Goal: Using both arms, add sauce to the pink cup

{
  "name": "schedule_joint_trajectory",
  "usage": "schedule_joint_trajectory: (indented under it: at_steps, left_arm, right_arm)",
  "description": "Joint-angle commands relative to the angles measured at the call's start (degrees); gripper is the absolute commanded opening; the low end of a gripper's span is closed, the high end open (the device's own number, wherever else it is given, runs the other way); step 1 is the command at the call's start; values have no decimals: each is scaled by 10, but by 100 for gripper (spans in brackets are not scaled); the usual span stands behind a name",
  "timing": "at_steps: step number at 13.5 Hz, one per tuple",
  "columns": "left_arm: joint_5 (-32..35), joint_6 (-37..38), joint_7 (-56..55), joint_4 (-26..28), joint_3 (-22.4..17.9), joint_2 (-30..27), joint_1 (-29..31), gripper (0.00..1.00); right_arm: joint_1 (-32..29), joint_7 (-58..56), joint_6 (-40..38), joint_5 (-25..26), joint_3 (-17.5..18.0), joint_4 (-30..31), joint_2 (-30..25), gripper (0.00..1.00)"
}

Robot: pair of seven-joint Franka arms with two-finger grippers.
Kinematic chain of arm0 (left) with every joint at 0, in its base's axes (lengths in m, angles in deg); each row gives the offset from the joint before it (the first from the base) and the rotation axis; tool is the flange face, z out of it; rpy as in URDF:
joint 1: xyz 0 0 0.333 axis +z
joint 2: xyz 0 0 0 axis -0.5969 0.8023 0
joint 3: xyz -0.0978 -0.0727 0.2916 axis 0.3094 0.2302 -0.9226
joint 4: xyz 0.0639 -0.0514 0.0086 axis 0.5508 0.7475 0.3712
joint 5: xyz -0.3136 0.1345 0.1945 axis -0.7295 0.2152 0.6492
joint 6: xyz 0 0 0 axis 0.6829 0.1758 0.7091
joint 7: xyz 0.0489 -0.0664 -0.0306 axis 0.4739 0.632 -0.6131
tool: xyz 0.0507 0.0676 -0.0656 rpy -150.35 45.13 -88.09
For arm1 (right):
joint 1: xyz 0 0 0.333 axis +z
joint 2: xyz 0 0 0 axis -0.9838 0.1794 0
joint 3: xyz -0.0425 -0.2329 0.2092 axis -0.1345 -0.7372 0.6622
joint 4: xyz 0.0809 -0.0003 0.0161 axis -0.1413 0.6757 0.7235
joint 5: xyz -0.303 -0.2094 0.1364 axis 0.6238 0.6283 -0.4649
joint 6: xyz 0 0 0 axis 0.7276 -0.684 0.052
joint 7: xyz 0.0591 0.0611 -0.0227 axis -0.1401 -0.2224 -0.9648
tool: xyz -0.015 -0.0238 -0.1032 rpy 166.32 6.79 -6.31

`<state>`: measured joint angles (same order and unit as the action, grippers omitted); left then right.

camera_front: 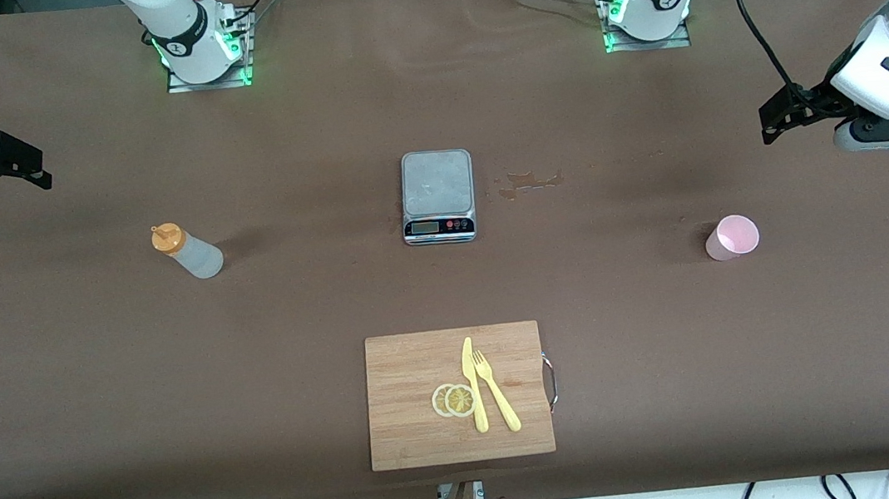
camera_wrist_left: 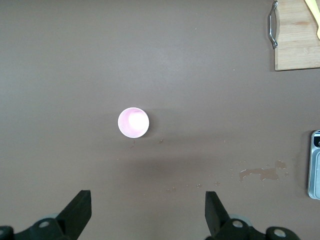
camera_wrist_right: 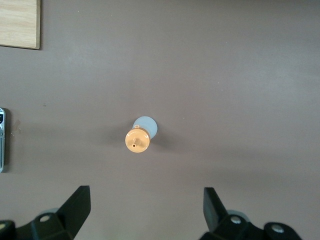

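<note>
While unlabelled, sauce bottle (camera_front: 189,252), pink cup (camera_front: 732,238), apart.

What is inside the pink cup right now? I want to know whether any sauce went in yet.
The pink cup stands upright and looks empty: the left wrist view shows only its pale pink bottom, nothing covering it. A thin film of clear liquid could not be ruled out.

Pink cup (camera_front: 732,237): stands alone on bare table (camera_front: 92,390), open on every side. Sauce bottle (camera_front: 188,251): likewise unobstructed. Scale (camera_front: 438,196) and cutting board (camera_front: 458,394): mid-table, well apart from both.
</note>
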<state>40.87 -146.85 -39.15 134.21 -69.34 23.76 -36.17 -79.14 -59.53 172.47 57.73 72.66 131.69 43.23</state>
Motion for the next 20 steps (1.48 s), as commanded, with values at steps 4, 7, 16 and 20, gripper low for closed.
schedule_joint_trajectory:
  at_steps: [4,7,16,20]
  left_arm:
    - [10,15,10,-19,2,8,1,100]
    - [10,15,10,-19,2,8,1,100]
    - [9,15,9,-19,2,8,1,100]
    - [9,13,13,-19,-5,19,14,100]
  right_arm:
    - [0,7,-10,7,2,-7,-1,100]
    - [0,7,-10,7,2,-8,-1,100]
    - [1,7,-9,8,2,-9,0,100]
    - [1,6,-9,8,2,-9,1,100]
